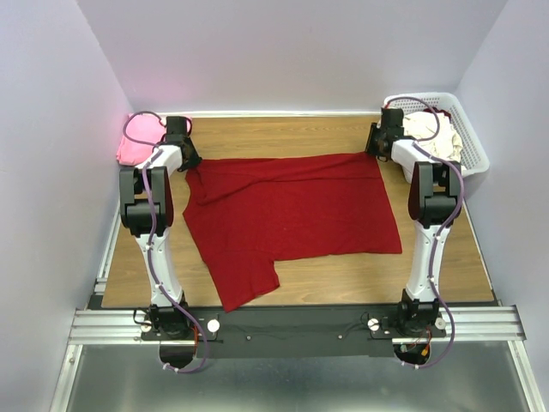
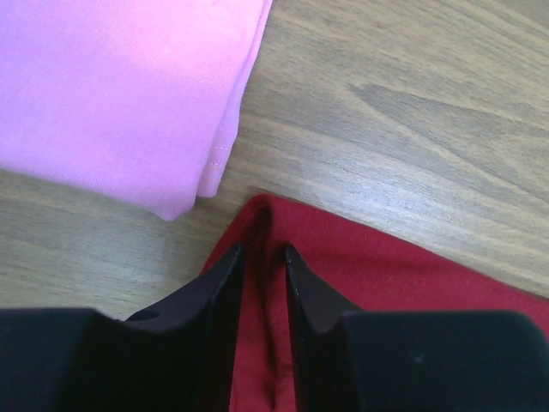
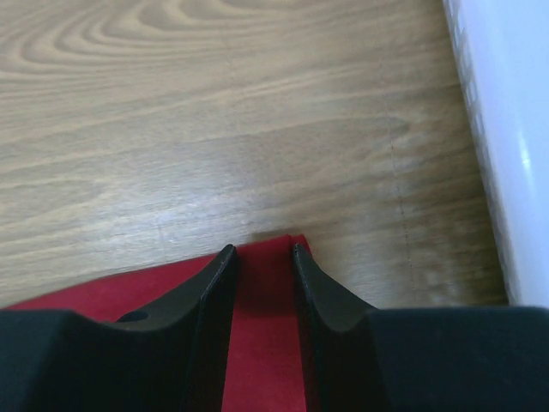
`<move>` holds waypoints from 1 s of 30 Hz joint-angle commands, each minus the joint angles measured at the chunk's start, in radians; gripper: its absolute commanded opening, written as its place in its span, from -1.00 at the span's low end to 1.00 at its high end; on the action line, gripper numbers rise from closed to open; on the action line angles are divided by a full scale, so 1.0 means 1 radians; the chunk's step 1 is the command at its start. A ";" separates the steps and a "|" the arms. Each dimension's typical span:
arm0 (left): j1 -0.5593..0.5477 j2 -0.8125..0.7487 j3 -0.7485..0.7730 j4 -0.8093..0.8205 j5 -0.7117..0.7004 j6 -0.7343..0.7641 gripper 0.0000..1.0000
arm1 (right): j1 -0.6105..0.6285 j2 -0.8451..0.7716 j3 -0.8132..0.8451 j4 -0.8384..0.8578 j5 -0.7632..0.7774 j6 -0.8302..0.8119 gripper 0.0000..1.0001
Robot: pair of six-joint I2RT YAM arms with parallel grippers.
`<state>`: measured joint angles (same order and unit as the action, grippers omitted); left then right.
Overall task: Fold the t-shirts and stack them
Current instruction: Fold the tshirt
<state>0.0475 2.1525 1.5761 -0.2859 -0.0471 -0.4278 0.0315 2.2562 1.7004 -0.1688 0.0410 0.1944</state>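
The red shirt point(image 1: 292, 210) lies spread flat on the bench point(image 1: 343, 279), its long axis running left to right. The left end effector point(image 2: 264, 251) straddles its far-left corner and the right end effector point(image 3: 262, 249) its far-right corner. Both stand narrowly parted, with cloth between the jaws and unclamped. The shirt extends from both toward the near edge, the likely fold direction.
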 commanded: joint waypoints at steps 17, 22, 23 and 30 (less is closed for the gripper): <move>0.029 0.003 -0.007 0.099 0.122 -0.083 -0.48 | 0.001 0.052 0.011 -0.006 0.043 0.014 -0.49; 0.031 0.023 -0.005 0.097 0.092 -0.085 -0.97 | 0.001 0.054 0.008 -0.006 0.077 0.007 -0.79; 0.032 0.023 -0.004 0.094 0.079 -0.085 -1.00 | 0.001 0.054 0.005 -0.006 0.088 0.004 -0.88; 0.058 -0.032 -0.019 0.096 0.007 -0.094 -1.00 | -0.005 0.033 0.001 -0.006 0.195 -0.009 -0.99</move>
<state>0.0834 2.1582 1.5482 -0.1982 0.0338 -0.5121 0.0319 2.2799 1.7004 -0.1699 0.1333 0.2066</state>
